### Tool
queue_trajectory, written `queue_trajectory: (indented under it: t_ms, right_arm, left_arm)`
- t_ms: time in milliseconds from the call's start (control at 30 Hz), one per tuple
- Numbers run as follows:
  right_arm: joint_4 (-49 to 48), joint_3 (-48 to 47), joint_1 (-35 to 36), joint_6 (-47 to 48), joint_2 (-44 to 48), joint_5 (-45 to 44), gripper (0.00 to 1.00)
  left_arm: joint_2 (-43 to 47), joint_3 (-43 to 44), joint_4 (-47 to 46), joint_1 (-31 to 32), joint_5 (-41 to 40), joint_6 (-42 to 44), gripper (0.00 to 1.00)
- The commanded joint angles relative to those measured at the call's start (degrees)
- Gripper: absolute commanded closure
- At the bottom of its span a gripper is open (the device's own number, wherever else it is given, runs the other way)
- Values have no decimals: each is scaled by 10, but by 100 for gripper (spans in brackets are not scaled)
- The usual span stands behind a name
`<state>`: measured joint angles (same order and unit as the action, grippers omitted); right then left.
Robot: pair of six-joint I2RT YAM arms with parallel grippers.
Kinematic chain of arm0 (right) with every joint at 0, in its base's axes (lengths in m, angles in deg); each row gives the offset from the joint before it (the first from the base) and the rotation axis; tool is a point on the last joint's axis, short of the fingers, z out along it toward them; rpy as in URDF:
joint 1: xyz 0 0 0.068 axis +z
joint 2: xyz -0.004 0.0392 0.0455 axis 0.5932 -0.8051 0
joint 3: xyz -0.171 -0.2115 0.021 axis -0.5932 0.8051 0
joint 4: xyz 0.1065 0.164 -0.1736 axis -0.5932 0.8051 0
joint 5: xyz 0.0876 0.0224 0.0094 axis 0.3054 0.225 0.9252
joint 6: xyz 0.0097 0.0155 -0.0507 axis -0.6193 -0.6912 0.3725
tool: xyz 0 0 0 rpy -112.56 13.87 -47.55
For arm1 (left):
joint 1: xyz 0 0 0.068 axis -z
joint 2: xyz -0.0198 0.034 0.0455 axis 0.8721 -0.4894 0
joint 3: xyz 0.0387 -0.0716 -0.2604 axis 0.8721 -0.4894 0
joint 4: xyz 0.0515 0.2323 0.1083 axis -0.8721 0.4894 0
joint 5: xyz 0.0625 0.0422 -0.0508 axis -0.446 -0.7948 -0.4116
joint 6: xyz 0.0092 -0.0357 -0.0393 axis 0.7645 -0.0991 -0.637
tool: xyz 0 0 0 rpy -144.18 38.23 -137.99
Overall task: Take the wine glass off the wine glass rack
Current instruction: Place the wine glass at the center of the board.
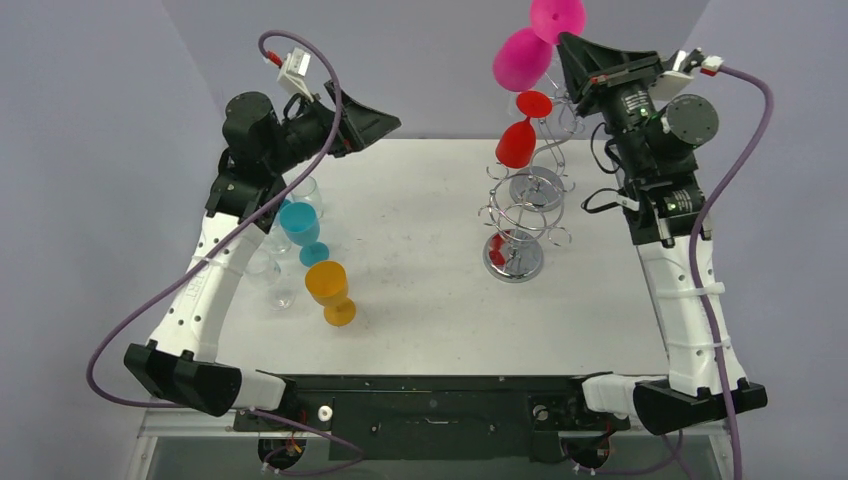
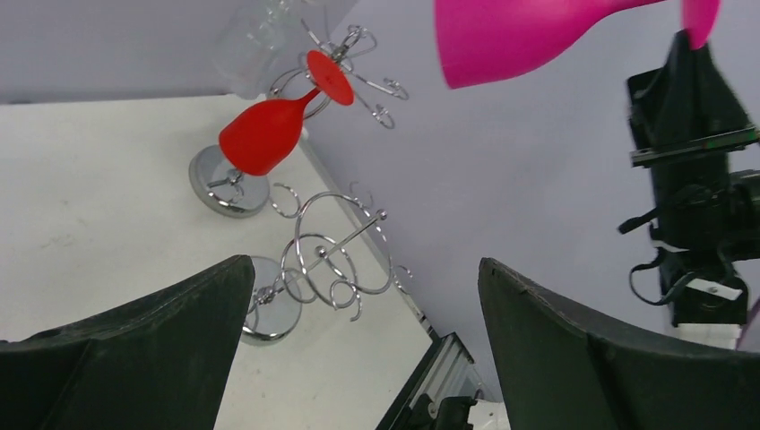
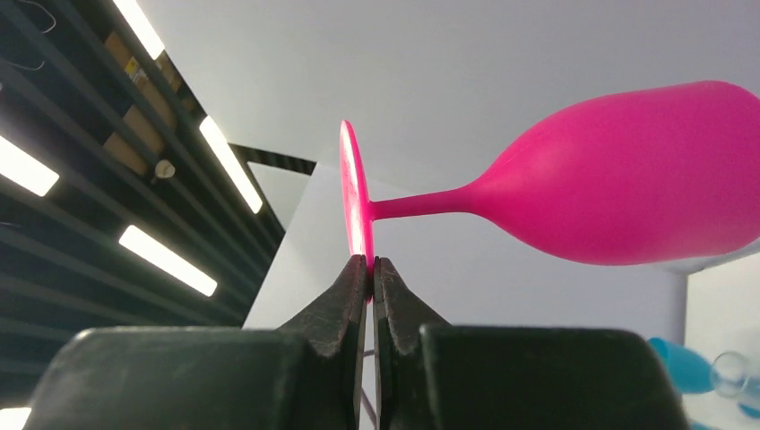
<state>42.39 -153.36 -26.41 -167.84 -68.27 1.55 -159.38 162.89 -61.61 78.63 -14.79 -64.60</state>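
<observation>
A pink wine glass (image 1: 522, 58) is held high in the air above the far chrome wine glass rack (image 1: 537, 185), apart from its wires. My right gripper (image 1: 565, 40) is shut on the rim of its round foot (image 3: 354, 197), and the bowl (image 3: 627, 179) sticks out sideways. A red wine glass (image 1: 515, 145) hangs upside down from that far rack. A second chrome rack (image 1: 515, 250) stands nearer with nothing hanging on it. My left gripper (image 1: 375, 125) is raised over the table's left half, open and holding nothing, facing the racks (image 2: 336, 251).
On the left of the table stand a teal glass (image 1: 298, 225), an orange glass (image 1: 328, 285) and clear glasses (image 1: 265, 268). The racks stand near the table's right and far edges. The right arm's body (image 2: 699, 188) rises beside the racks.
</observation>
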Motion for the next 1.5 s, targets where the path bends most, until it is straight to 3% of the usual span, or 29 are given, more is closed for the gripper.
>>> queue_trajectory:
  t_ms: [0,233,400,933,1300,1467]
  right_arm:
    - [-114,30,60,-67,-2,-10,100]
    - [-240,59,141,-159,-57,0,100]
    - [-274,57,175,-197,-86,10,100]
    - [-380,124,195,-294,-102,33,100]
    - [-460,178,195,-366,-109,53,100]
    - [-476,198,189,-376,-103,60,100]
  left_arm:
    - [1,-30,-241,-23,82,-108,6]
    - [-31,-61,-380,-46,107,-212,6]
    - [-55,-76,-451,-61,117,-268,7]
    - [-116,-94,-754,-92,152,-466,19]
    - [-133,-83,-858,-88,151,-546,52]
    - [-128,-81,-848,-84,152,-544,67]
